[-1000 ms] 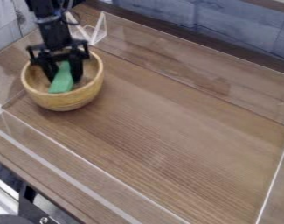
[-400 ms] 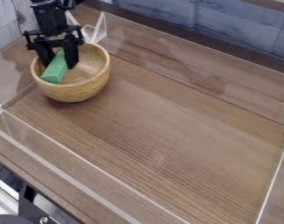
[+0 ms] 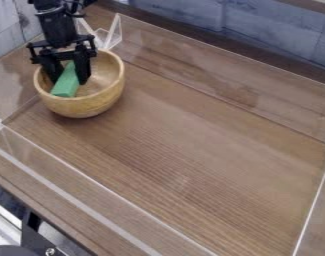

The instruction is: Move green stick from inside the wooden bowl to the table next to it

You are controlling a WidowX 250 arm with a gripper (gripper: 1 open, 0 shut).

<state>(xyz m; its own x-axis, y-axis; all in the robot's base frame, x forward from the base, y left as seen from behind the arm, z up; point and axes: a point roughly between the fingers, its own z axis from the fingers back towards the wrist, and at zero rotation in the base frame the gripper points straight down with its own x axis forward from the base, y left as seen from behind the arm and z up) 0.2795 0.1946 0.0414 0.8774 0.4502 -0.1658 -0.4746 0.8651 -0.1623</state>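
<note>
The wooden bowl (image 3: 109,92) stands at the far left of the table (image 3: 192,140). Inside it the green stick (image 3: 67,85) leans on end, its lower end still within the rim. My black gripper (image 3: 67,68) comes down from above into the bowl's left half. Its fingers (image 3: 87,62) stand on either side of the stick's upper part and are shut on it. The stick's top end is hidden between them.
Low clear plastic walls border the table, one along the back (image 3: 218,55) and one along the front (image 3: 85,185). Wood-grain tabletop stretches to the right of the bowl. A dark tiled wall stands behind.
The gripper and the green stick have shifted a little up and left in the picture. The bowl has moved slightly up and to the right. The fingers' spread looks the same.
</note>
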